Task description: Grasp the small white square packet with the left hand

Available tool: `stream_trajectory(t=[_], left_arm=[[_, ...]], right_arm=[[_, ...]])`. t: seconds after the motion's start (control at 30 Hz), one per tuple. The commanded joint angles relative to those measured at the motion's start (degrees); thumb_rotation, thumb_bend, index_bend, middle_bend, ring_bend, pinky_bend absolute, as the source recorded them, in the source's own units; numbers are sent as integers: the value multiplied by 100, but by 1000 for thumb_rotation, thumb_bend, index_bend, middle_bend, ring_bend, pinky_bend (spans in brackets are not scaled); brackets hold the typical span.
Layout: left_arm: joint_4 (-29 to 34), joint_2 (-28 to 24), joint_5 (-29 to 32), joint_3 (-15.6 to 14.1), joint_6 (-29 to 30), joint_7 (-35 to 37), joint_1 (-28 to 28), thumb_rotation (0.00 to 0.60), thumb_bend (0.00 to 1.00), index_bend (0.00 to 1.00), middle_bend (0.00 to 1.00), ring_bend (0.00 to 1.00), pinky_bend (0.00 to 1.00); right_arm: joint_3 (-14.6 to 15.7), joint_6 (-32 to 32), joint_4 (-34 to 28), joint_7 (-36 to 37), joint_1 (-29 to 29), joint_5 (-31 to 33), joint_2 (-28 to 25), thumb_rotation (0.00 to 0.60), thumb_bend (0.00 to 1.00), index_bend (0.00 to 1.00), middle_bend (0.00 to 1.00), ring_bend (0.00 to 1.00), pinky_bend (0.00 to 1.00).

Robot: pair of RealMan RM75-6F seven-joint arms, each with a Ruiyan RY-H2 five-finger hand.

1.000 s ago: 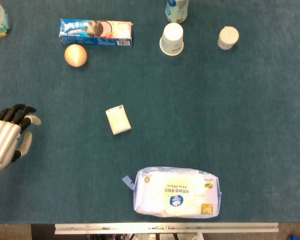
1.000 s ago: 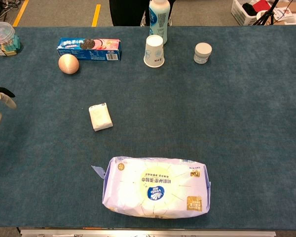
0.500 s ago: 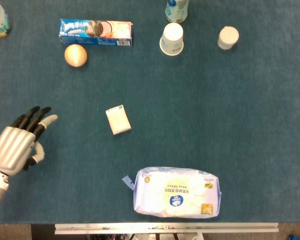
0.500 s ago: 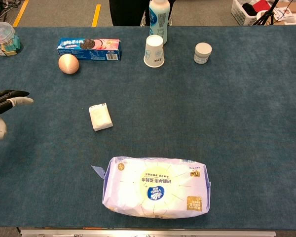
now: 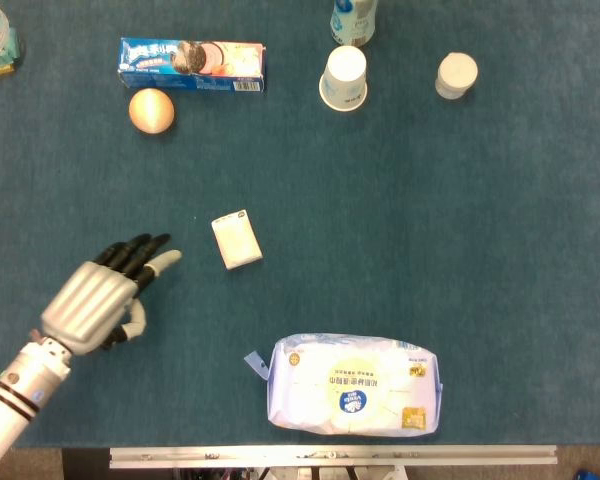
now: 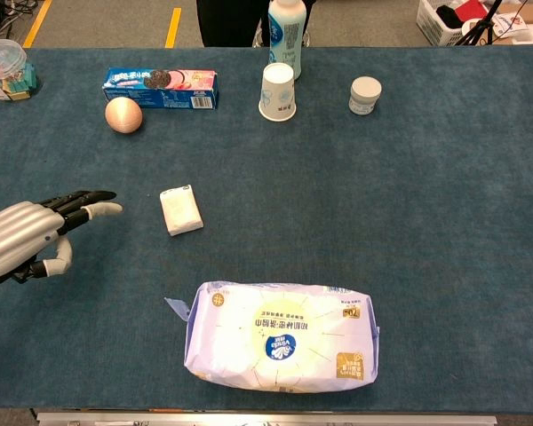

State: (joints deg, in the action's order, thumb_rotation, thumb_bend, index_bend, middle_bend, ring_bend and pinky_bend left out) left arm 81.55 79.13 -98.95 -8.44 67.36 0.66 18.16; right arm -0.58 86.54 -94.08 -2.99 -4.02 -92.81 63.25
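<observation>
One hand is showing, the left hand point(image 5: 95, 300), and it is hovering palm-down over the blue worktop point(image 5: 430, 230) with nothing in it; its fingers point(image 5: 140, 255) are lying stretched out and slightly apart, released rather than clenched. The small white square packet point(image 5: 236, 239) is lying flat on the worktop just ahead of the fingertips and a little to their far side, apart from them, with bare cloth between. It is sitting alone in open space, which probably makes it easy to reach from the side without knocking anything else.

The forearm is coming in from the near left corner and slanting up toward the packet, so the fingers are pointing almost straight at it. The thumb is tucking under the palm side, as the chest view suggests, though how high the hand is riding above the cloth is hard to judge from either camera. In my judgement the reach is under way and the grasp itself is not yet begun: the hand would need to go further forward and then close on the packet's edges.

Well beyond the fingers, at the far edge, are lying a blue biscuit box point(image 5: 192, 64) and an orange ball point(image 5: 151, 110). Off to the right of the fingers, nearer the robot, a large tissue pack point(image 5: 355, 385) is resting. The right hand is showing in neither view.
</observation>
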Motion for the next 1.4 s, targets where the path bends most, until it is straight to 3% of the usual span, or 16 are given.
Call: stream_trajectory(t=[0.03,0.7,0.93,1.4], left_arm=[[58,35,0,12,-67,-42,68,197,1000,80,0,0,156],[53,422,-49,140,-483,-282,593,217,1000,78,0,0,154],[-108,561,-49,218,-504,-541,723,216,1000,79,0,0,93],[-204,628,-28,133,-579,-1038,824,218,1000,89,0,0,88]], right_arm=[[-3,-7,2,4,-3,7,-3,600,60,589,437,251,206],[-1,3,-9,7,6,0,-14,600,60,589,438,251,206],[5,6,-25,6,10,-12,-25,600,60,588,438,251,206],[17,-43,-21,-36,1,4,-16,600,60,589,438,251,206]])
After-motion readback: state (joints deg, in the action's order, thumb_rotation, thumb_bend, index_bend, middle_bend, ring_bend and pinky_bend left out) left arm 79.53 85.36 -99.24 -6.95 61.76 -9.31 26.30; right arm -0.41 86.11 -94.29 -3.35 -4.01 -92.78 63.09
